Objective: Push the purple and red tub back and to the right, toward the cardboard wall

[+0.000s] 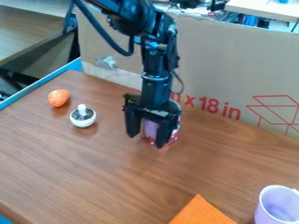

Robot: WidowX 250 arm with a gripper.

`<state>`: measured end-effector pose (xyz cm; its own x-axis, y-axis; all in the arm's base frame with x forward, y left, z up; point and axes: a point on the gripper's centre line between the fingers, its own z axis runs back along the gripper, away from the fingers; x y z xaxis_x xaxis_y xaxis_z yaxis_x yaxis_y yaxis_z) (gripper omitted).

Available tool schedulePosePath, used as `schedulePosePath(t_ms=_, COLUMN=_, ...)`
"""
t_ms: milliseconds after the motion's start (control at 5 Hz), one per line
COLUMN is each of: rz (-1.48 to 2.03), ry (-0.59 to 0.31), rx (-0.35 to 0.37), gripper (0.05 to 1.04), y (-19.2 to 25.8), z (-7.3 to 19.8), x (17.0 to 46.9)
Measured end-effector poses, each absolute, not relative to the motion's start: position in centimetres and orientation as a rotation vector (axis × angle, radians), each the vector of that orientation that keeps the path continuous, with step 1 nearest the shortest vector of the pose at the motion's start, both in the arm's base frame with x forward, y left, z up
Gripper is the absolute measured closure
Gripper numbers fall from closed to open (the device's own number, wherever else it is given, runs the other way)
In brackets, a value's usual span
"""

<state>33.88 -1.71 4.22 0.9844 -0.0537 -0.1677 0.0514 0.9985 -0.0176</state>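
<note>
Purple cup is noted near right. At centre, the gripper's fingers are spread wide around or before a shiny can; enclosure cannot be confirmed. Through slight misalignment, the can could be tipped by a fingertip.

The black arm hangs down, its end effector spread open.

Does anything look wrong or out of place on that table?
Nothing stands out as spilled or broken. The cup stands upright, the orange cloth looks flat, and the egg-shaped thing looks whole. The gripper hangs low at a pinkish container, partly hiding it.
</note>
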Motion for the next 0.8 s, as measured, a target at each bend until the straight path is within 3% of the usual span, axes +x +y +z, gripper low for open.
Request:
schedulePosePath(t_ms=400, rz=0.007, ry=0.157, rx=0.042, gripper=0.083, y=-0.8, z=6.0, x=32.2)
schedulePosePath(t_ms=600, rz=0.055, ry=0.147, rx=0.113, gripper=0.083, y=0.3, z=9.0, x=28.8)
schedulePosePath(t_ms=800, rz=0.064, ry=0.083, rx=0.128, gripper=0.083, y=0.7, z=12.4, x=26.3)
